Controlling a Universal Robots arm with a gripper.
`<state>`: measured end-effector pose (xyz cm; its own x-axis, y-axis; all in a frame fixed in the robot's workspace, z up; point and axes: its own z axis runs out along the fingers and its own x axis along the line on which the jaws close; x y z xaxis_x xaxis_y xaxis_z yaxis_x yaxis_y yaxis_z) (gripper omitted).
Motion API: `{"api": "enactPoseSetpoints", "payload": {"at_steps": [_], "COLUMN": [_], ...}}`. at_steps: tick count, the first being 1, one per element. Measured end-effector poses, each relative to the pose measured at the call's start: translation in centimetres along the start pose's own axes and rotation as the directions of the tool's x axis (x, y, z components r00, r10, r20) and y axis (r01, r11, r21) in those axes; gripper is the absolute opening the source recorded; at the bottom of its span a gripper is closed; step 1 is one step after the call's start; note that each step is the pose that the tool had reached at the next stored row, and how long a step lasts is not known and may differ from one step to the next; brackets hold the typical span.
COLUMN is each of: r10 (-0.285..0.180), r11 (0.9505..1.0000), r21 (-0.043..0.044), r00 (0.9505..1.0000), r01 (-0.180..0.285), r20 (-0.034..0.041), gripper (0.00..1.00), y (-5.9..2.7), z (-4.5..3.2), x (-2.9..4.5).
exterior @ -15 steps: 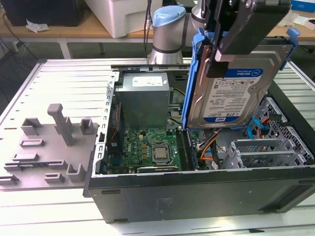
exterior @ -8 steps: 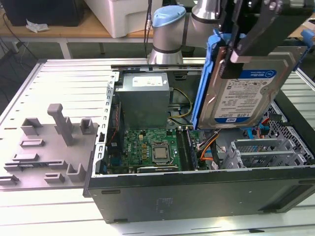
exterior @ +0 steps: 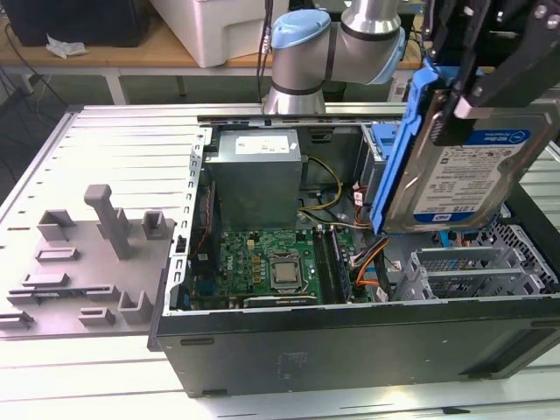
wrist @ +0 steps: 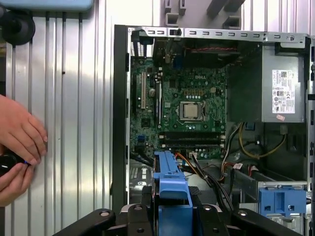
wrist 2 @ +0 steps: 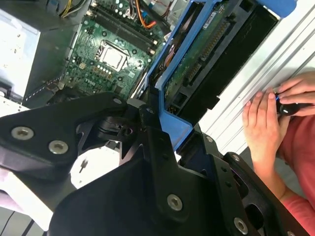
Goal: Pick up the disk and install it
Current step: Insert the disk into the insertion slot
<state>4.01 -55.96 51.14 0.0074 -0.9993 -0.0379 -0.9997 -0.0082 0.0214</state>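
Fingers (exterior: pixel 490 87) clamp the disk (exterior: pixel 464 166) by its blue rail, tilted above the open computer case (exterior: pixel 350 350) holding a motherboard (exterior: pixel 262 262) and power supply (exterior: pixel 258 162).

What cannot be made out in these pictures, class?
- Exterior view: the upper edge of the disk, covered by the pincer gripping it.
- Exterior view: the part of the case behind the disk, hidden by it.
- First wrist view: the small dark object in the hand, cut off by the frame edge.

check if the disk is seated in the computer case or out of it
Out. The disk hangs tilted above the open computer case, clamped in the gripper, not seated in any bay.
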Motion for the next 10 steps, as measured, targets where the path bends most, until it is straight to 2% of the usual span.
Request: {"api": "enactPoseSetpoints", "payload": {"at_steps": [10], "r10": [0.000], "r11": [1.0000], "r21": [0.0000], "r00": [1.0000], "r01": [0.000], "r20": [0.0001], "gripper": [0.37], "y": [-2.40], "z": [0.36], "x": [0.93]}}
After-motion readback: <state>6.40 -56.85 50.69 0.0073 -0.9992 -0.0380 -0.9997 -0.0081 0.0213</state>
